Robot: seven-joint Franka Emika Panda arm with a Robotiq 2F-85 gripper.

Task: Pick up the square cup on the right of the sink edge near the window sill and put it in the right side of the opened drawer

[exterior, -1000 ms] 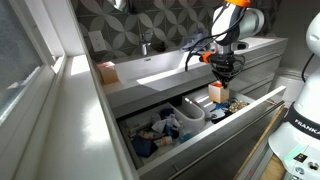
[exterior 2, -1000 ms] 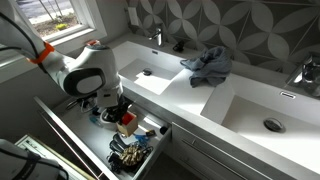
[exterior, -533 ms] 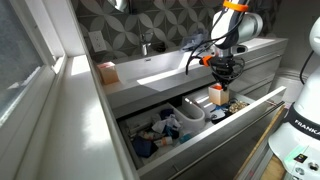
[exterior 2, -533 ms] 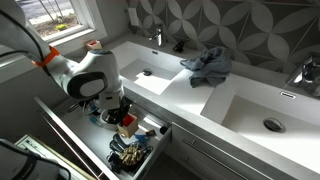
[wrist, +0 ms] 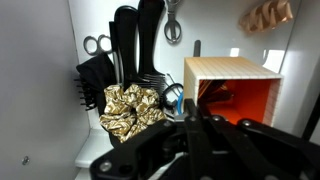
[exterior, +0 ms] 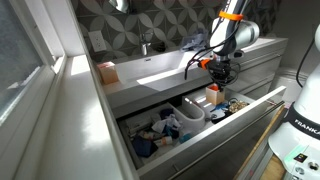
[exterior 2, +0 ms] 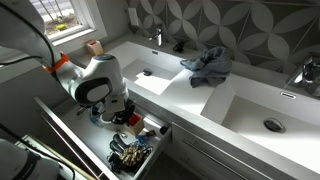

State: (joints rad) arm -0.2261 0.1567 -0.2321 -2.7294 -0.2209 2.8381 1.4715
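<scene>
The square cup (exterior: 213, 95), pale outside and orange inside, hangs from my gripper over the right part of the open drawer (exterior: 200, 132). In the wrist view the square cup (wrist: 235, 92) is at my fingers. My gripper (exterior: 222, 72) holds it by its wall. Its fingers (wrist: 190, 125) look nearly closed. In an exterior view the cup (exterior 2: 128, 118) is in plain sight, and the gripper (exterior 2: 119, 108) is low over the drawer (exterior 2: 68, 124).
A gold scrunchie (wrist: 130, 108), black combs (wrist: 135, 40) and scissors (wrist: 97, 45) lie beside the cup. A white U-shaped divider (exterior: 187, 113) sits mid-drawer. Another cup (exterior: 107, 72) stands on the counter near the window. A grey cloth (exterior 2: 207, 65) lies between the sinks.
My gripper has moved down with the square cup, lowering it into the drawer.
</scene>
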